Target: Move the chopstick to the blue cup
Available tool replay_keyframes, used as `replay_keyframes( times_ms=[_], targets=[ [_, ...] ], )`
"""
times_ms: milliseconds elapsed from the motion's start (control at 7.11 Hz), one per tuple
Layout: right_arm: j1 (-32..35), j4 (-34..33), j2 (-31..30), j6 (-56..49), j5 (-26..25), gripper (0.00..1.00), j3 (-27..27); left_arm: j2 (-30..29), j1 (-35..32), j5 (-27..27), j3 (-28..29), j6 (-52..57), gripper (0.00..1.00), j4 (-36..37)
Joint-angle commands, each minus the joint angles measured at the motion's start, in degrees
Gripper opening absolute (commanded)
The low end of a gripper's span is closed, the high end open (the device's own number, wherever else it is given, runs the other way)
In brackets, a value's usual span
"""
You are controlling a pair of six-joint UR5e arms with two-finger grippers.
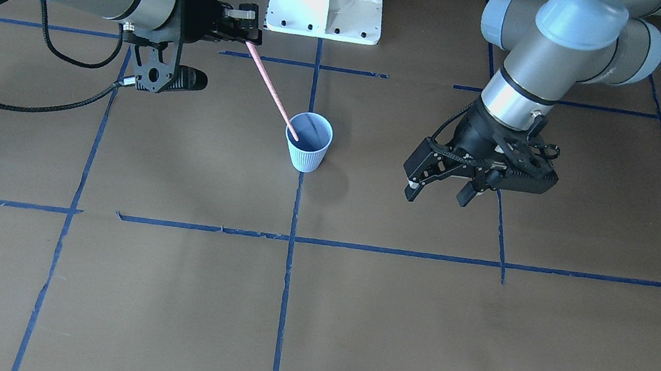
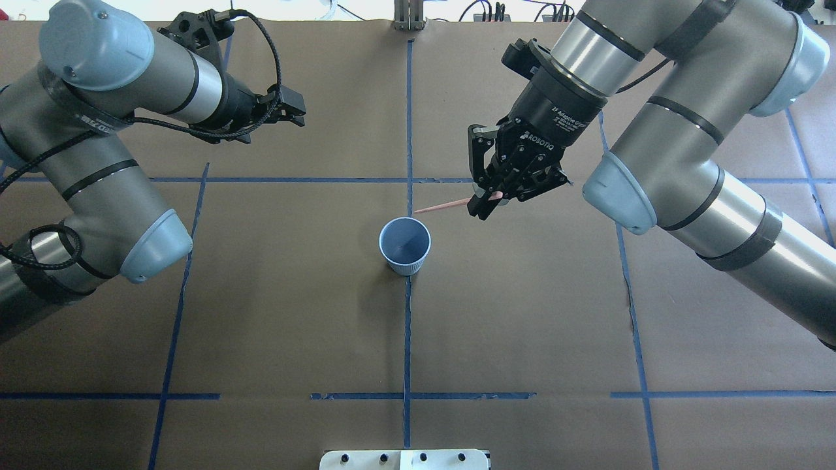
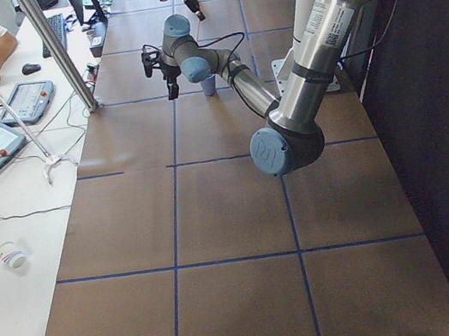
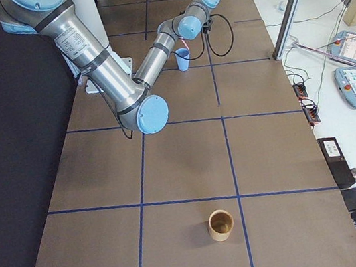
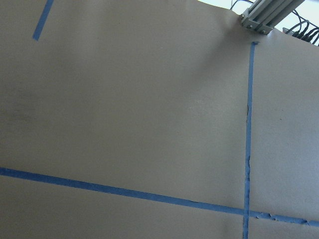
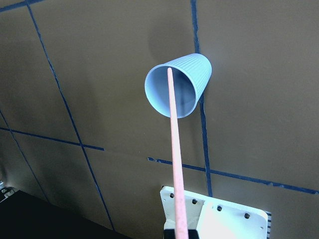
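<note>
Long, thin, straight salmon-pink chopstick (image 1: 272, 91): was held by its upper end and slanted down, lower tip above the mouth of the cup, not inside it.
Small pale blue ribbed paper cup (image 1: 308, 145): stood upright on the brown tabletop (image 1: 167, 292), over a dark blue tape line (image 1: 294, 220).
Right arm's fingers (image 2: 479, 207): were pinched narrow on the chopstick, up and to one side of the cup.
Left arm's fingers (image 1: 417, 183): were spread wide, held nothing, hung above the tabletop apart from the cup.
Tan cylindrical cup (image 4: 220, 225): stood upright, well apart, toward the tabletop's right end.
</note>
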Motion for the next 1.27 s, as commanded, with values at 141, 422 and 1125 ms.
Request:
replay_keyframes(
  times_ms=[141, 422, 1125],
  targets=[
    [-2.52, 0.13, 3.83, -0.01, -0.25, 0.04, -5.77, 0.80, -0.09, -0.09, 0.05, -0.31, 1.00, -2.30],
    [-6.19, 0.21, 4.02, -0.18, -3.39, 0.13, -8.86, 0.81, 0.00, -0.09, 0.13, -0.31, 1.00, -2.30],
    [4.97, 0.13, -4.50, 3.07, -6.40, 1.00, 0.97, 8.06, -6.99, -9.54, 0.13, 11.84, 1.00, -3.44]
  ],
)
